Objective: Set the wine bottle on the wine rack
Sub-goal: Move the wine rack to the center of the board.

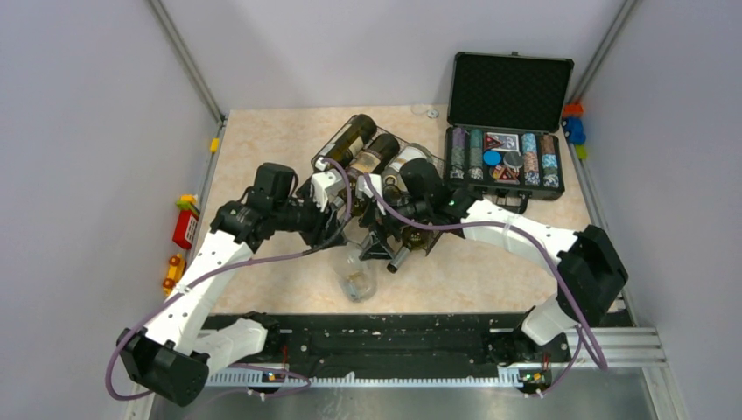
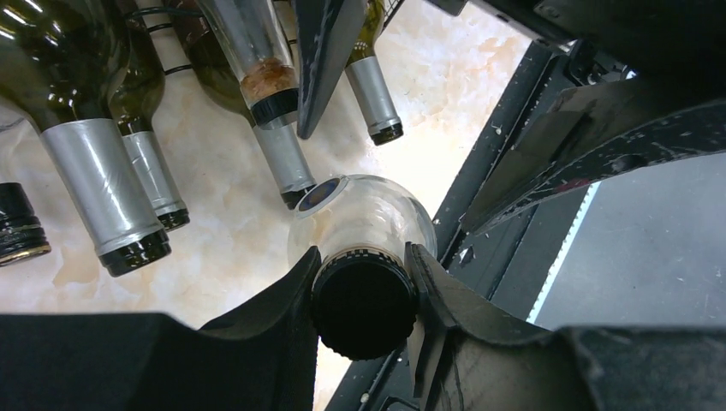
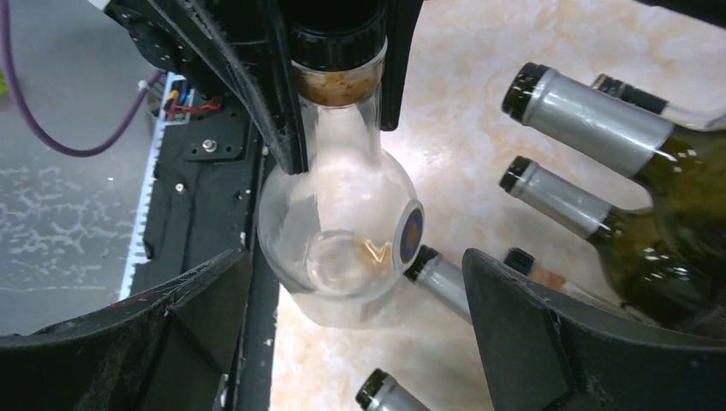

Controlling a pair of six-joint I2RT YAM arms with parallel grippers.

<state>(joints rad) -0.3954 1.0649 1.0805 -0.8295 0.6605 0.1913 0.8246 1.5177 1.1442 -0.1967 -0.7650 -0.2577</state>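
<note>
The wine bottle (image 3: 330,223) is a clear, round-bellied flask with a black-topped cork stopper (image 2: 364,310) and a small blue round sticker on its belly. In the top view it sits at 6 o'clock from the wine rack (image 1: 331,144), off the rack and near the table's front edge, beside the black base rail (image 1: 402,337). I cannot tell whether its base rests on the marbled tabletop (image 1: 262,140).

The left gripper (image 2: 362,261) is clamped on the bottle's neck, with 1 finger pressed against each side just below the stopper's top.

The right gripper (image 3: 355,257) is spread wide. Its 2 fingers (image 3: 548,342) sit on either side of the bottle's belly, at 3 and 9 o'clock in its wrist view, and they appear clear of the glass.

The rack already carries several dark green bottles (image 2: 94,163) with silver foil necks, lying side by side in the cradles.

An open black case (image 1: 507,92) holding poker chips lies at 3 o'clock from the rack.
</note>
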